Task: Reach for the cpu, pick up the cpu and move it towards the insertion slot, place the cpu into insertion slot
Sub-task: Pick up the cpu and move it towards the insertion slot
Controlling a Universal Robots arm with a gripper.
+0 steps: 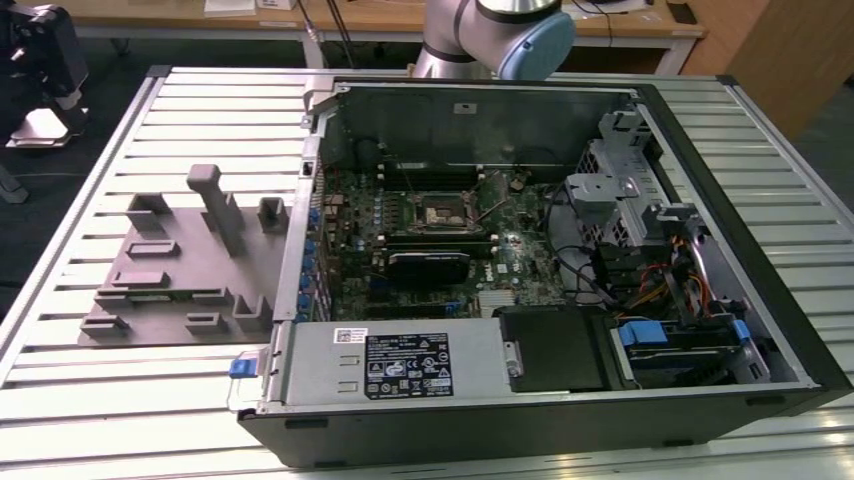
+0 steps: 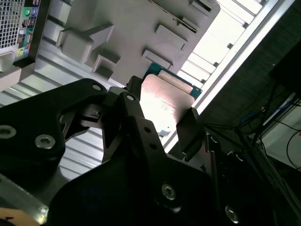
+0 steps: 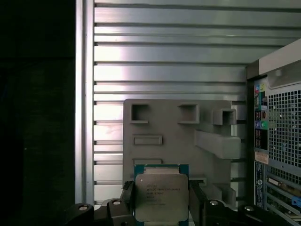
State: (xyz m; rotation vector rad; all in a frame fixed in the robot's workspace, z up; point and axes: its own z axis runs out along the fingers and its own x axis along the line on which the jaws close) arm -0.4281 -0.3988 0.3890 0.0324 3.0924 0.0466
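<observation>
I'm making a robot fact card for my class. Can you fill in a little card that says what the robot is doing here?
gripper: the gripper is shut on the cpu
held thing: the cpu, silvery top showing, one finger on each side
under it: the grey fixture block, lying on the slatted metal table
target: the insertion slot, a square socket with a dark centre, inside the open computer case
progress: cpu picked up, not yet in the slot
</observation>
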